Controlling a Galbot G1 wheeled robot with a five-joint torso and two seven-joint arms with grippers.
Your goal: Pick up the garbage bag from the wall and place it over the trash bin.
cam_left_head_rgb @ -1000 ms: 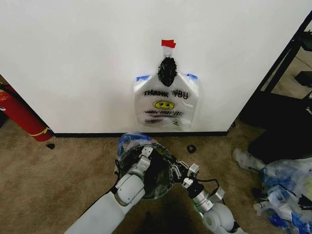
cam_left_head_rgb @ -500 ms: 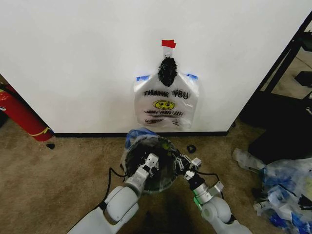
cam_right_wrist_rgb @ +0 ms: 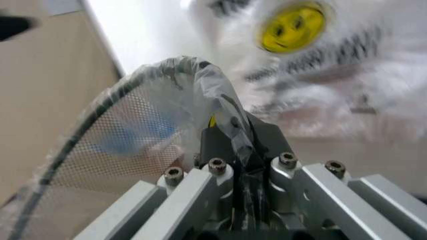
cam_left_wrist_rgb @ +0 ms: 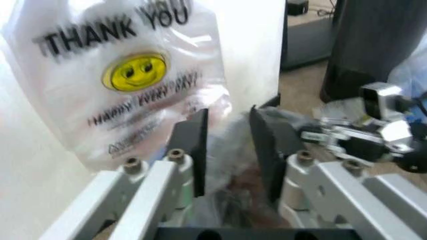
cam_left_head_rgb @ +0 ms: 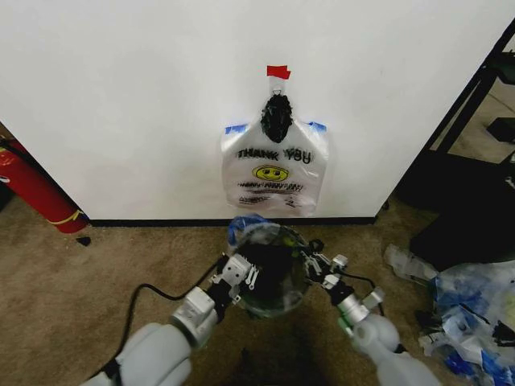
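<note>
Stretching the garbage bag (cam_left_head_rgb: 280, 238) over the mouth of the trash bin (cam_left_head_rgb: 269, 283), down on the carpet floor (cam_left_head_rgb: 96, 273) just in front of the wall (cam_left_head_rgb: 121, 96), well below the printed "THANK YOU" bag (cam_left_head_rgb: 273, 173) hanging there. Flanking the bin with the left gripper (cam_left_head_rgb: 240, 277) on one side of the rim and the right gripper (cam_left_head_rgb: 324, 268) on the other, likely so as to be spreading the thin film evenly around the opening rather than bunching it on one edge.

Seeing from the head view the overall layout: both arms reaching in, clear bluish plastic capping the black bin. Not resolving the grips from up there, though. Getting that from the wrist views instead. Through the right wrist view, pinching a strip of film with the fingers (cam_right_wrist_rgb: 230, 145) clenched, right against the mesh rim. Through the left wrist view, keeping the fingers (cam_left_wrist_rgb: 195, 145) parted, with crinkly plastic lying loosely in the gap, apparently released rather than squeezed, and catching the other gripper across the bin.
</note>
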